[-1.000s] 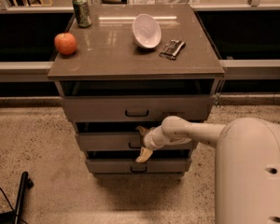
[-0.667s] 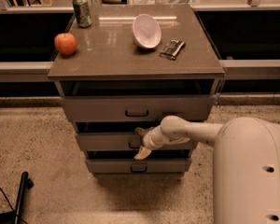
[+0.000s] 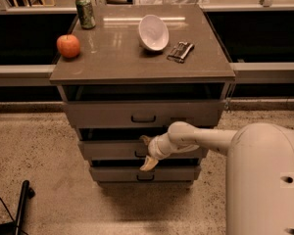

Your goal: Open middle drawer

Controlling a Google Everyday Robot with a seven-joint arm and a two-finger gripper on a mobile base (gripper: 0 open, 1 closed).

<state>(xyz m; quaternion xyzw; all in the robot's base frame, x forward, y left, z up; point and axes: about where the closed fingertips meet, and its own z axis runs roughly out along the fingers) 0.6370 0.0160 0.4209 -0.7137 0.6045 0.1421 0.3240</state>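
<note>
Bracketing the middle drawer (image 3: 112, 150) at its handle (image 3: 138, 154), the gripper (image 3: 146, 153) holds its fingers (image 3: 148, 164) spread above and below, seemingly for a nearward pull.

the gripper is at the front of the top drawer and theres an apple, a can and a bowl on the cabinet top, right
Not quite. The camera view shows the gripper at the front of the middle drawer, below the top drawer. The apple, the can and the bowl do sit on the cabinet top, as you say.
</note>
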